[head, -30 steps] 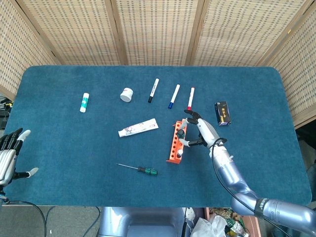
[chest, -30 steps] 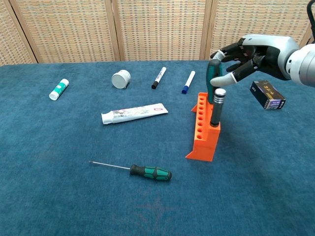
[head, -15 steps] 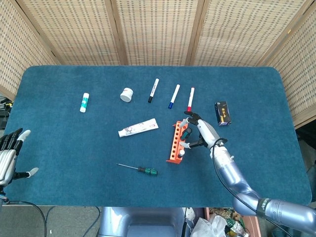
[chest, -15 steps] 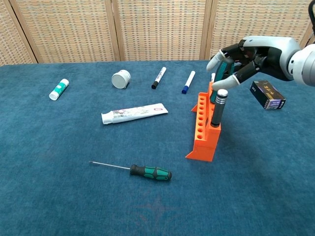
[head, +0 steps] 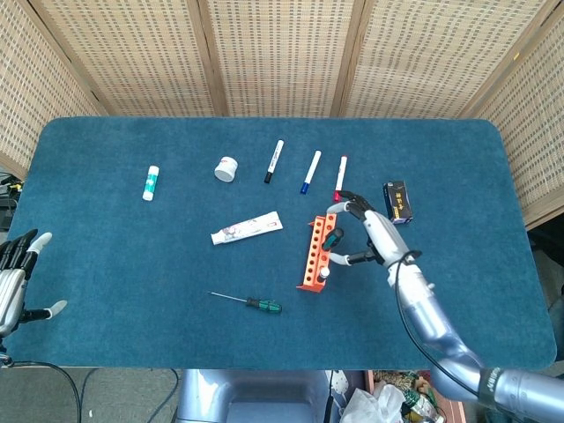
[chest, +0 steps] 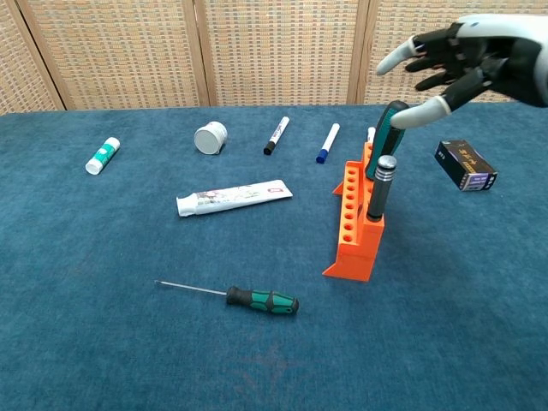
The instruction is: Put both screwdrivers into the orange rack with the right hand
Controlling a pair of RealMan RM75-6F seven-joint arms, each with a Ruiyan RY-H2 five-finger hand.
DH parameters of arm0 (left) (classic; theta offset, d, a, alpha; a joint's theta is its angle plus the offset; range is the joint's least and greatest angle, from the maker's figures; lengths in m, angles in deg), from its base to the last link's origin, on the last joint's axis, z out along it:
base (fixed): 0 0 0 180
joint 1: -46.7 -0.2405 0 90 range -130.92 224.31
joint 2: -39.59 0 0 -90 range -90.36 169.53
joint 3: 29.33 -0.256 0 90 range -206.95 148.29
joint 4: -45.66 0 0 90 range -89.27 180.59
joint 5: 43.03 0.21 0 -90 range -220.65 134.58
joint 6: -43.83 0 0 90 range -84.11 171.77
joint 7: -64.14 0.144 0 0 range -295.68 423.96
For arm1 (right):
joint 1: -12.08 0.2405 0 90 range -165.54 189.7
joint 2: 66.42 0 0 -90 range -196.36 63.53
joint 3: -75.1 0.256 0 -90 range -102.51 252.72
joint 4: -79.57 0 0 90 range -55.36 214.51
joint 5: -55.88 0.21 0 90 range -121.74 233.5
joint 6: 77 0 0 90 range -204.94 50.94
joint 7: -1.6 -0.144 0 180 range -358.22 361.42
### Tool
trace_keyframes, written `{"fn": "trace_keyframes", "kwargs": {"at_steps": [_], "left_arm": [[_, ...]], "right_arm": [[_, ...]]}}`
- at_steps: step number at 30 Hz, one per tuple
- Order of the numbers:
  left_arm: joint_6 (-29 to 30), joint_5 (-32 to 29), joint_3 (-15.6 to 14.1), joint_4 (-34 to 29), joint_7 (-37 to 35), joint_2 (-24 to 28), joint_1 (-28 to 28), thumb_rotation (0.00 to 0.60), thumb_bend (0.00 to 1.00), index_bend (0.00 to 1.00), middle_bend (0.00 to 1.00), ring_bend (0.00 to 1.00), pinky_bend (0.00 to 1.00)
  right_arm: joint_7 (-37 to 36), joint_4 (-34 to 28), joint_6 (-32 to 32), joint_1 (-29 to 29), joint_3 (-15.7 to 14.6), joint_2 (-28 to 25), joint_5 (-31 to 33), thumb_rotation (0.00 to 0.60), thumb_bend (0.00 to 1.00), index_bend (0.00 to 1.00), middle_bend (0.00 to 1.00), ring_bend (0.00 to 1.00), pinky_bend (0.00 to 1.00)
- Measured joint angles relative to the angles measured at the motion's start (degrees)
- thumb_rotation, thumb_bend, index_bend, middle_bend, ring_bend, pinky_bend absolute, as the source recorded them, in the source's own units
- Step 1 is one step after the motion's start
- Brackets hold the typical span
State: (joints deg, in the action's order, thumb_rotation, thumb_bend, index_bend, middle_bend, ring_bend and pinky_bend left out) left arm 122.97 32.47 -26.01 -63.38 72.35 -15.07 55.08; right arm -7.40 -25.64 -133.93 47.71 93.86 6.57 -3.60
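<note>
Your right hand [chest: 462,64] was spread wide and held nothing; it hovered above and just to the right of the orange rack [chest: 354,227], with no finger on the tool below it. One green-handled screwdriver [chest: 387,137] stood in the rack, leaning to the right, just behind a dark tool with a silver cap [chest: 379,184] seated in the near end of the same rack. The second screwdriver [chest: 248,298] lay flat on the blue table [chest: 103,334], well apart from the rack toward the front, shaft pointing left. Your left hand [head: 13,282] sat at the table's left edge with its fingers apart, holding nothing. A toothpaste tube [chest: 231,198] lay left of the rack, three markers [head: 308,169] behind it, and a small dark box [chest: 465,165] to its right.
</note>
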Motion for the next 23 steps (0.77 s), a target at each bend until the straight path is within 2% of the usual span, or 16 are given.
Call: {"fn": "trace_keyframes", "kwargs": {"at_steps": [5,9,12,16,23], "left_arm": [[1.19,2.38,-1.18,0.91,0.83,-0.93,-0.85,0.600,0.00,0.00,0.00,0.00,0.00],[2.87,4.51,-2.04,1.99,0.79,-1.82,-1.88,0.600,0.00,0.00,0.00,0.00,0.00],[3.58,5.94,-2.64,2.50,0.56,-2.21,-2.45,0.600,0.00,0.00,0.00,0.00,0.00],[4.29,7.70,-3.28,3.02,0.56,-2.71,-2.97,0.600,0.00,0.00,0.00,0.00,0.00],[5.49,9.81,-4.01,3.76,1.46,-3.77,-3.75,0.600,0.00,0.00,0.00,0.00,0.00]], "right_arm": [[3.35,0.35,-7.26,-4.57,-4.36,-2.33,-9.98,0.600,0.00,0.22,0.02,0.00,0.08],[5.96,5.58,-16.72,-9.78,-9.76,-3.52,-22.33,0.600,0.00,0.19,0.00,0.00,0.06],[7.14,11.38,-23.39,-14.10,-13.47,-4.18,-28.36,0.600,0.00,0.16,0.00,0.00,0.06],[9.64,18.20,-29.60,-19.36,-16.53,-4.21,-31.20,0.600,0.00,0.16,0.00,0.00,0.06],[12.59,23.45,-34.83,-24.39,-17.83,-3.14,-32.02,0.600,0.00,0.16,0.00,0.00,0.06]]}}
